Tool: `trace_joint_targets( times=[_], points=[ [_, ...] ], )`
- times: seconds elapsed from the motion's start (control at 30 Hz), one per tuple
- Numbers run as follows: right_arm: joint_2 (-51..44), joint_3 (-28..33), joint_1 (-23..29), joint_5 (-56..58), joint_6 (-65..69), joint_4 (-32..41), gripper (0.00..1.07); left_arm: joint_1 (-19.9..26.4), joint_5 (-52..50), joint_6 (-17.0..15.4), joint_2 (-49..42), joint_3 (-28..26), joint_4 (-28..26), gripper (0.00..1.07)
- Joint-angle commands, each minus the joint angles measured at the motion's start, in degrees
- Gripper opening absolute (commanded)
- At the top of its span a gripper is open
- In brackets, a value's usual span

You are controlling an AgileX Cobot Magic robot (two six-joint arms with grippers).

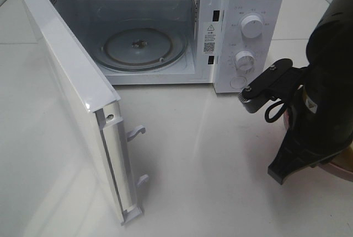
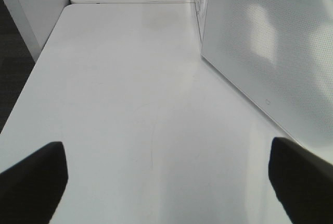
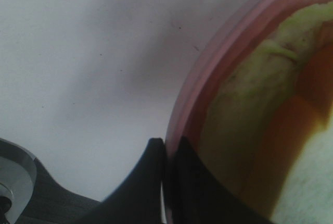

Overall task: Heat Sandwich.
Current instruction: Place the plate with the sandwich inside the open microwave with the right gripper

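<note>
- R gripper (image 3: 166,147): jaws pinched tight on the rim of the plate (image 3: 208,73), one finger inside the rim, one outside.
- Sandwich (image 3: 250,120): lies on the plate, just inside the gripped rim. Plate is front-right of microwave (image 1: 251,5), near its knobs (image 1: 252,26), and mostly hidden under R arm (image 1: 325,82) in the high view.
- L gripper (image 2: 166,148): jaws wide apart, nothing between them. It hovers over the table (image 1: 193,154) left of microwave, beside the door's (image 1: 66,82) outer face.
- Microwave: door stands fully open; turntable (image 1: 139,47) bare.
- Step (est.): loading. Plate is gripped; can't tell if it is off the table yet.
- Next move (est.): lift plate level, carry it across microwave front, then in through the opening onto turntable. Keep clear of door edge & latch hooks (image 1: 136,132). With a rim-only pinch, any tilt could slide the sandwich.
</note>
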Motion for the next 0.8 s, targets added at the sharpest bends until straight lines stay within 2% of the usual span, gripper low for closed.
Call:
trace_joint_targets(
  times=[0.03,0.43,0.8],
  points=[
    [-0.63,0.17,2.75,0.97,-1.32,-0.92,0.01,0.06,-0.46,-0.11,-1.55,0.11,0.23,1.03],
    [-0.63,0.17,9.97,-1.03,-12.09,-0.06,0.02,0.06,-0.46,-0.11,-1.55,0.11,0.23,1.03],
    [-0.74,0.17,10.54,-5.1,-26.76,1.6,0.02,0.06,-0.46,-0.11,-1.55,0.11,0.23,1.03]
  ],
)
